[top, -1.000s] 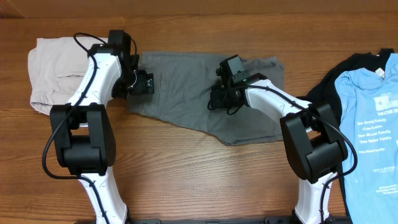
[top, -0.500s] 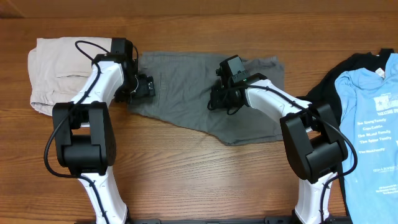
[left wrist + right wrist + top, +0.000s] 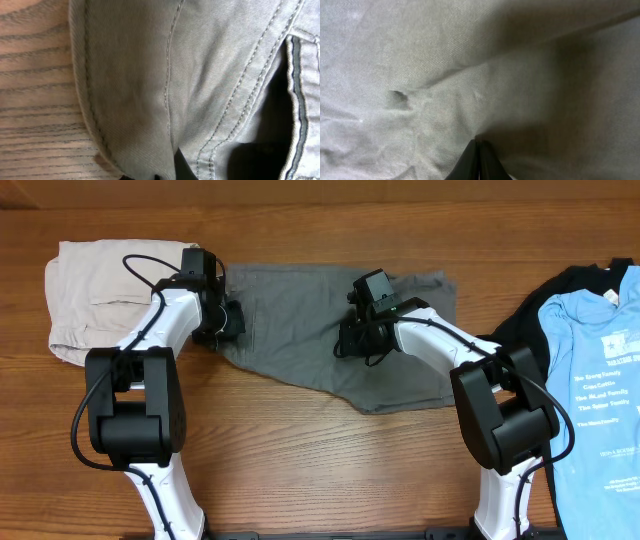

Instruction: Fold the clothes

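At mid-table the grey shorts (image 3: pixel 300 330) lie w/ long axis left-right, left gripper (image 3: pixel 226 320) over their left-end waistband, jaws unseen so can't tell its state, right gripper (image 3: pixel 478 149) down mid-cloth, tips closed, prob. pinching fabric.

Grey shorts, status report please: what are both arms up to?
Right fingers shut, tips on medium-grey woven shorts. Left fingers at their edge, state unclear. Beige fabric shorts lie beside.

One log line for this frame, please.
left gripper: at left edge of grey shorts, jaws unclear | right gripper: shut, tips on middle of shorts
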`<state>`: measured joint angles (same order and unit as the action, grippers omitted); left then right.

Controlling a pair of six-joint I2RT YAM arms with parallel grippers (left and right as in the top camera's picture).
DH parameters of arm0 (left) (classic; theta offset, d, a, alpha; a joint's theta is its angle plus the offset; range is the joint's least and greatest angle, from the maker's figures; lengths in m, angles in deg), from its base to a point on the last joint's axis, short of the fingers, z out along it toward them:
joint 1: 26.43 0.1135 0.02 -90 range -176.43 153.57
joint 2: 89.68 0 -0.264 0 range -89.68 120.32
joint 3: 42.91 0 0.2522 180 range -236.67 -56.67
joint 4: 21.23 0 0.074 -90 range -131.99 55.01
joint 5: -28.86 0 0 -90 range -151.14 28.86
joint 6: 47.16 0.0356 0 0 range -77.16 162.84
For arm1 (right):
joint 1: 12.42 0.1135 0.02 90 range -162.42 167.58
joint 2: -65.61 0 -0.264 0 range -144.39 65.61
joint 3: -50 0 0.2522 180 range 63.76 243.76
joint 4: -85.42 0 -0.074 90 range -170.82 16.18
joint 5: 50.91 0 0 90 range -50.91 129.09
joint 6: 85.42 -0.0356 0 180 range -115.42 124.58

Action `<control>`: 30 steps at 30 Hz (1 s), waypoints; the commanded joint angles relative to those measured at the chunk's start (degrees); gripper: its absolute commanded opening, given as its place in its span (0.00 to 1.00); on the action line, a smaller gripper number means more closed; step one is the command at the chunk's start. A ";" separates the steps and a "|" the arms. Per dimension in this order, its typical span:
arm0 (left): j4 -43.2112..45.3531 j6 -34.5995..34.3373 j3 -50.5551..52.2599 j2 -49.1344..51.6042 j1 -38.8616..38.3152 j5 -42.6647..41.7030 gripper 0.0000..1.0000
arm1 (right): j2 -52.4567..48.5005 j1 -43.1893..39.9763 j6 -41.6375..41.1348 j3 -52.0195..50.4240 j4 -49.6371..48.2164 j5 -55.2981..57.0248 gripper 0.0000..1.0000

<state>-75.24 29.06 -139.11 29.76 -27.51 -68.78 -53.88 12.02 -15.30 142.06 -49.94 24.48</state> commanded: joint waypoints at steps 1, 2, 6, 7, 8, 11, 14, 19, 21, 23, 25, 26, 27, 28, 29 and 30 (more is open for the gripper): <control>-3.45 0.35 -0.81 1.55 0.68 3.10 0.04 | -0.22 -0.11 -0.04 -0.26 0.02 0.46 0.04; -4.74 0.57 -2.40 1.38 0.68 3.10 0.04 | -0.22 -0.33 0.37 0.07 0.11 0.44 0.04; -12.44 2.64 -11.10 0.61 0.39 -0.72 0.04 | 1.05 -1.73 0.37 4.00 4.85 -1.33 0.04; -14.49 3.15 -13.60 0.44 0.17 -2.25 0.04 | 1.86 -2.05 0.37 5.27 6.16 -2.58 0.04; -16.00 3.34 -15.45 0.37 -0.04 -3.02 0.04 | 2.86 -2.36 0.37 6.19 6.93 -4.31 0.04; -19.39 3.52 -20.46 0.35 -1.66 -5.49 0.04 | 5.33 -2.40 0.31 6.97 6.32 -10.16 0.04; -21.59 3.52 -24.22 0.33 -4.33 -6.38 0.04 | 4.98 -2.29 -0.37 6.88 4.07 -11.39 0.04; -24.68 4.81 -28.79 -0.24 -7.08 -6.34 0.05 | 1.70 -0.74 -0.39 6.84 0.02 -8.57 0.04; -26.53 4.81 -30.71 -0.66 -7.52 -6.38 0.05 | -0.39 -0.37 -0.63 6.84 -2.38 -8.61 0.04; -28.22 4.79 -32.24 -0.98 -7.69 -6.43 0.05 | -1.46 -0.28 -1.46 6.84 -3.85 -8.68 0.04; -30.40 5.01 -34.12 -1.46 -7.87 -6.38 0.05 | -2.93 -0.28 -1.46 6.84 -5.01 -8.15 0.04; -30.88 5.07 -34.45 -1.73 -7.89 -6.38 0.06 | -3.06 -0.28 -1.44 6.84 -4.94 -7.67 0.04; -31.23 5.44 -34.71 -1.97 -7.89 -6.36 0.06 | -3.89 -0.28 -1.44 6.84 -4.87 -6.84 0.04; -31.32 6.12 -34.77 -2.25 -7.89 -6.36 0.07 | -4.46 -0.28 -1.44 6.84 -4.96 -6.88 0.04; -31.32 6.10 -34.77 -2.36 -7.89 -6.38 0.07 | -4.74 -0.28 -1.44 6.84 -5.07 -6.93 0.04; -31.36 6.10 -34.77 -2.34 -7.91 -6.38 0.07 | -5.18 -0.28 -1.44 6.84 -5.14 -7.23 0.04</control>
<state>-106.25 33.19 -172.00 30.22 -35.36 -73.63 -57.74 11.67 -16.44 147.88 -54.47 16.72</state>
